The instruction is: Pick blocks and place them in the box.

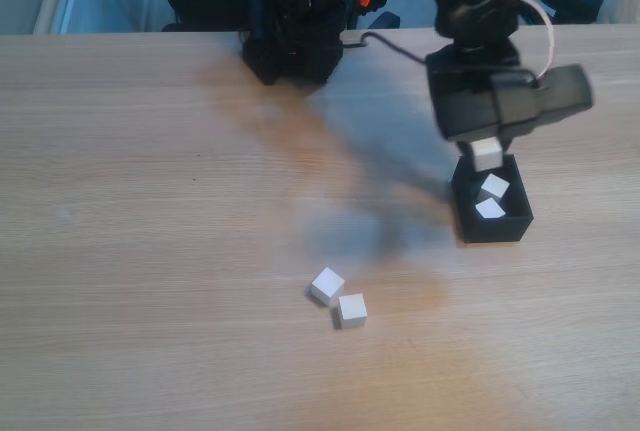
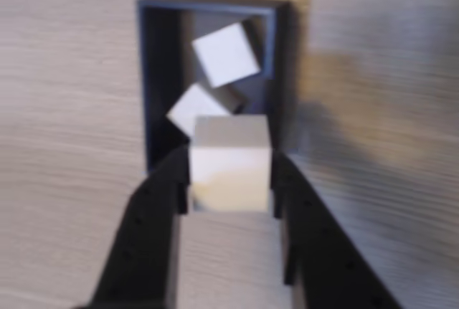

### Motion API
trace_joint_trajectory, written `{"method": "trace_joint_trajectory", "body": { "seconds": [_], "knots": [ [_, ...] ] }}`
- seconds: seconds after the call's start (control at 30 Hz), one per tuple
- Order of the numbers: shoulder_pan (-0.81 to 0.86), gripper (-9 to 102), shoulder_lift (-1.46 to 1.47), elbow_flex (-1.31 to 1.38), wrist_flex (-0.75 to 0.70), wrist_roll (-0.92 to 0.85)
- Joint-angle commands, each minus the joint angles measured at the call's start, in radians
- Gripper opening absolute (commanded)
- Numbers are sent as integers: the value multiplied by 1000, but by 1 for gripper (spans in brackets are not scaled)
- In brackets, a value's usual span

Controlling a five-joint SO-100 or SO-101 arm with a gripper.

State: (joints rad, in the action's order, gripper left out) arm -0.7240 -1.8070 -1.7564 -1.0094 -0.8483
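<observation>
Blocks: one white block (image 2: 231, 162) sits pinched in the gripper (image 1: 487, 154) just above the box (image 1: 520, 223), which holds two. Release should come centred, low, clear of the near wall.

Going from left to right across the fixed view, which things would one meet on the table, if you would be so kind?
The arm's base at the far edge → one loose white block → a second loose white block right beside it → the black box with two blocks inside, the gripper above it holding another block.
</observation>
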Motion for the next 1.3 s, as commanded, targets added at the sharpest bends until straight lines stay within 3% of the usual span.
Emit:
{"method": "trace_joint_trajectory", "body": {
  "seconds": [0.0, 0.33, 0.43, 0.53, 0.9, 1.27],
  "knots": [
    [-31, 4, 14, 92, -5, 17],
    [-29, 18, 109, 229, -37, 15],
    [2, 16, 104, 222, -64, 6],
    [54, 4, 69, 186, -133, -18],
    [379, 8, -265, -356, -161, -546],
    [480, 10, -299, -479, 91, -818]
  ]
}}
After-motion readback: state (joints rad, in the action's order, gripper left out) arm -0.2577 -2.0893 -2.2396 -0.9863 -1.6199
